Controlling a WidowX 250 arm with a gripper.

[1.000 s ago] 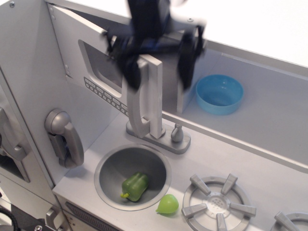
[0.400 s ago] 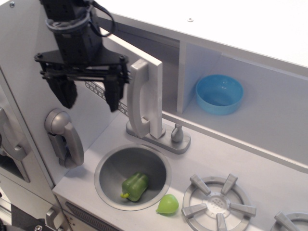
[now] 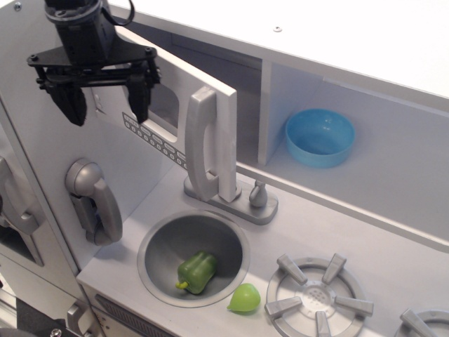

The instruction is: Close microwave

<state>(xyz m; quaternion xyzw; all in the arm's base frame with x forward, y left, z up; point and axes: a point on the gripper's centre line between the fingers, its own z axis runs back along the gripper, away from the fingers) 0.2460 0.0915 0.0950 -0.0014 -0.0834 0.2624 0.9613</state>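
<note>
The microwave is a grey box compartment at the upper middle. Its hinged grey door stands open, swung out to the left, with a clear window, a button row and a long vertical handle. My black gripper hangs at the upper left, in front of the door's hinge side. Its two fingers are spread apart and hold nothing. It does not touch the door.
A grey toy wall phone hangs on the left wall. A blue bowl sits on the shelf right of the microwave. The round sink holds a green pepper. A green pear-shaped toy lies by a burner. A faucet stands behind the sink.
My gripper has moved from the door handle leftward and then up to the upper left. The door has stayed about as far open.
</note>
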